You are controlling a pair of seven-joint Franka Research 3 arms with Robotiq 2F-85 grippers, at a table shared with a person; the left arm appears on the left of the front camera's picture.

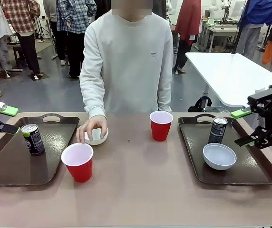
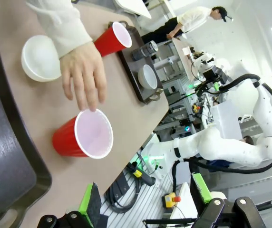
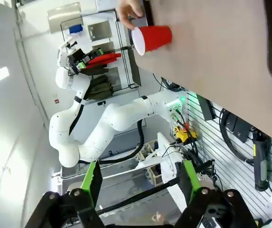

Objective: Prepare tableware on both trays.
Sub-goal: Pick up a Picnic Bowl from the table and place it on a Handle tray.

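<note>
Tableware, six pieces, sorted by place.

On trays:
- Left tray (image 1: pixel 12 161): one slim dark can (image 1: pixel 33 139), upright, near the middle.
- Right tray (image 1: pixel 193 152): second can (image 1: pixel 217 129), upright at the far side. A white bowl (image 1: pixel 219 156) sits just in front of it, mouth up.

On the desk (image 1: pixel 150 194), not yet on a tray:
- Near cup (image 1: pixel 79 161): red with a white inside, upright, just beside the left tray's right rim.
- Far cup (image 1: pixel 160 125): upright, between the trays and nearer the right one.
- Loose bowl (image 1: pixel 100 137): mouth up, at the far side between the cups. The person's hand (image 1: pixel 92 127) lies over its left part; whether it grips cannot be told.

Robot hands:
- Left hand (image 1: pixel 10 119): fingers spread, holding nothing, in the air over the left tray's far left corner.
- Right hand (image 1: pixel 240 127): fingers spread, holding nothing, over the right tray's right rim, near the can.

Handling, as judged:
- Cups are likely very light, thin-walled and springy. Take hold across the body below the rim with a mild squeeze, since a hard pinch would buckle the wall and a nudge would tip them.
- Bowls look stiff and smooth, perhaps slippery. Pinch one wall over the rim.
- Cans are rigid and tall for their base, heavier if full. Grasp mid-body and keep them upright.

Remaining: the left tray appears to lack a cup and a bowl, the right tray a cup.
</note>
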